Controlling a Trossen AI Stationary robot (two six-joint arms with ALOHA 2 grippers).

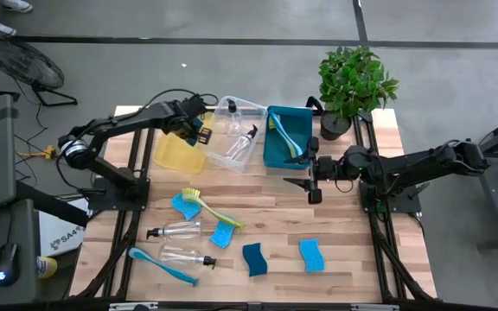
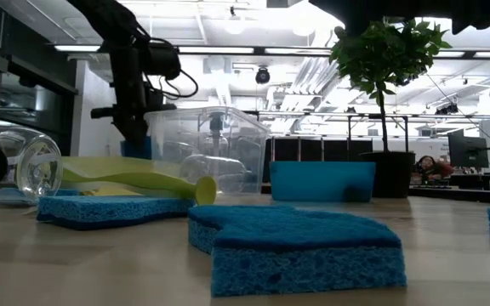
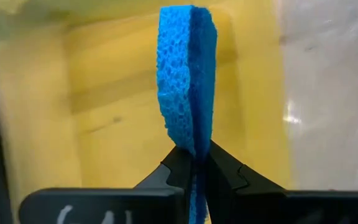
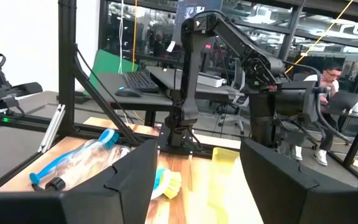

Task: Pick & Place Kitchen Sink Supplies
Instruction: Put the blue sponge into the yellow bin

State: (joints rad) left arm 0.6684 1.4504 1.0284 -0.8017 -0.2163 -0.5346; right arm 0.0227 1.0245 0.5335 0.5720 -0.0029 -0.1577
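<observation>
My left gripper is shut on a blue sponge and hangs over the yellow bin. My right gripper is open above bare wood, in front of the teal bin, and touches nothing. Lying flat on the table are several blue sponges, a yellow-green brush with its head on one sponge, two clear bottles on their sides, and a blue brush. The clear bin holds two bottles, and the teal bin holds brushes. My left gripper pinches the blue sponge between its two fingers, across the sponge's thin faces near one end. The sponge stands edge-on beyond the fingertips, lifted clear above the floor of the yellow bin.
A potted plant stands at the far right corner to the right of the teal bin. The three bins sit in a row along the far edge. Bare wood lies between the right gripper and the sponges near the front edge.
</observation>
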